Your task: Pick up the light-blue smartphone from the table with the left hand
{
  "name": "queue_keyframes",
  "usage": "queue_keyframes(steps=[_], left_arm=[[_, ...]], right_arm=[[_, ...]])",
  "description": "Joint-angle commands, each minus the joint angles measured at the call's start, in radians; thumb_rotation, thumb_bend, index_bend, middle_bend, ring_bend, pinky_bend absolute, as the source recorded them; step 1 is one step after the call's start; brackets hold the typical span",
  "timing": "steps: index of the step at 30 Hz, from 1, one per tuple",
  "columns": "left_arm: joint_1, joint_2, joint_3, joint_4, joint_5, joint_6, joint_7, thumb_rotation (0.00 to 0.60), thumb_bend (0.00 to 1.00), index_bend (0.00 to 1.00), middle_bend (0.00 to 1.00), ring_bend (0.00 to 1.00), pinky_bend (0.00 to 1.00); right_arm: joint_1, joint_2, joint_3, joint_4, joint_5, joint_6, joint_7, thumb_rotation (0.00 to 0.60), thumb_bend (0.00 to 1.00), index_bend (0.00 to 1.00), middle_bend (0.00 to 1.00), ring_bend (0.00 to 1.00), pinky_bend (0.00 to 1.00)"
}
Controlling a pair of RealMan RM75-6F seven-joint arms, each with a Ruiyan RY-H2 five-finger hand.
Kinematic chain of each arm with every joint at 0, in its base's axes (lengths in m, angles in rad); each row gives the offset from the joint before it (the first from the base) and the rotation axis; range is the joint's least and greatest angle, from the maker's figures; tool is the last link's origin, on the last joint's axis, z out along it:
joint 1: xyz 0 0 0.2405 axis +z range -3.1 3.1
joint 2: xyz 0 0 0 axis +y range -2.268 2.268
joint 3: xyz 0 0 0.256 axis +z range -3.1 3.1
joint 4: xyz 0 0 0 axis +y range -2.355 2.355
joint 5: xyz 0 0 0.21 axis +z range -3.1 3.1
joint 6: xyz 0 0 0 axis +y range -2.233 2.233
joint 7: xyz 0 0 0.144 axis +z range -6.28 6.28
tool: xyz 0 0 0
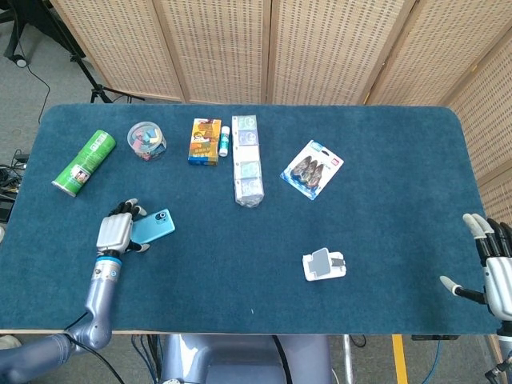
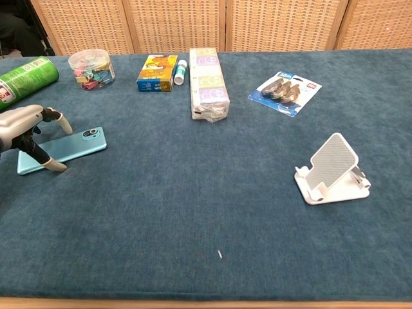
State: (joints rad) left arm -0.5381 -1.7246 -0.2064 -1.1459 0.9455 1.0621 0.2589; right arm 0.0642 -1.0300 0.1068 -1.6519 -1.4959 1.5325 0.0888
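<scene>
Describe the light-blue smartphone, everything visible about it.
The light-blue smartphone is a slim, glossy slab lying back up on the blue table, with a dark camera cluster at its right end. The left hand arches over its left end, fingers on the far edge and thumb against the near edge. Whether it has lifted is unclear.

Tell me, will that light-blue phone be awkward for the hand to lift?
Probably. The light-blue smartphone lies flat and thin on the cloth, leaving little edge to grip. Its glossy back looks slippery. It seems rigid, so it shouldn't bend in the left hand.
</scene>
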Motion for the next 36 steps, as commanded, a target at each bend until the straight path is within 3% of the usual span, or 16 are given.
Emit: queue_keyframes(steps=[1,5,14,22,25,27,29,31,33,36], left_arm=[[0.007,0.007,0.008,0.003,0.009,-0.010,-0.009,0.600,0.38,0.52,0.38,0.31,0.39],[0.011,0.055,0.020,-0.043,0.006,-0.047,0.004,0.600,0.45,0.54,0.38,0.32,0.40],[0.034,0.187,0.031,-0.196,0.057,-0.057,-0.034,0.600,0.46,0.54,0.38,0.32,0.40],[0.009,0.358,0.038,-0.343,0.067,-0.210,-0.117,0.600,0.46,0.54,0.38,0.32,0.40],[-0.019,0.372,0.018,-0.323,0.031,-0.237,-0.114,0.600,0.45,0.54,0.38,0.33,0.40],[-0.031,0.343,0.014,-0.283,0.012,-0.218,-0.090,0.600,0.43,0.49,0.30,0.29,0.40],[-0.042,0.309,0.006,-0.244,0.002,-0.198,-0.081,0.600,0.41,0.32,0.12,0.14,0.36],[-0.050,0.286,-0.004,-0.214,0.002,-0.185,-0.086,0.600,0.38,0.13,0.02,0.03,0.27],[-0.055,0.264,-0.012,-0.183,0.011,-0.164,-0.091,0.600,0.34,0.02,0.00,0.00,0.15],[-0.050,0.254,-0.023,-0.173,0.041,-0.122,-0.115,0.600,0.23,0.00,0.00,0.00,0.05]], right_arm=[[0.000,0.000,-0.001,0.000,-0.001,-0.001,0.000,0.600,0.00,0.00,0.00,0.00,0.00],[0.000,0.000,-0.001,0.000,-0.002,0.000,0.000,0.600,0.00,0.00,0.00,0.00,0.00],[0.001,-0.001,-0.003,-0.001,-0.004,-0.002,-0.003,0.600,0.00,0.00,0.00,0.00,0.00],[0.001,-0.002,-0.004,-0.003,-0.004,-0.004,-0.008,0.600,0.00,0.00,0.00,0.00,0.00],[0.001,-0.001,-0.005,-0.003,-0.003,-0.007,-0.008,0.600,0.00,0.00,0.00,0.00,0.00],[0.002,-0.001,-0.005,-0.003,-0.003,-0.008,-0.008,0.600,0.00,0.00,0.00,0.00,0.00],[0.003,-0.002,-0.006,-0.004,-0.002,-0.010,-0.010,0.600,0.00,0.00,0.00,0.00,0.00],[0.003,-0.003,-0.006,-0.004,-0.002,-0.012,-0.012,0.600,0.00,0.00,0.00,0.00,0.00],[0.003,-0.004,-0.007,-0.004,-0.001,-0.013,-0.015,0.600,0.00,0.00,0.00,0.00,0.00],[0.004,-0.005,-0.006,-0.005,0.001,-0.014,-0.017,0.600,0.00,0.00,0.00,0.00,0.00]])
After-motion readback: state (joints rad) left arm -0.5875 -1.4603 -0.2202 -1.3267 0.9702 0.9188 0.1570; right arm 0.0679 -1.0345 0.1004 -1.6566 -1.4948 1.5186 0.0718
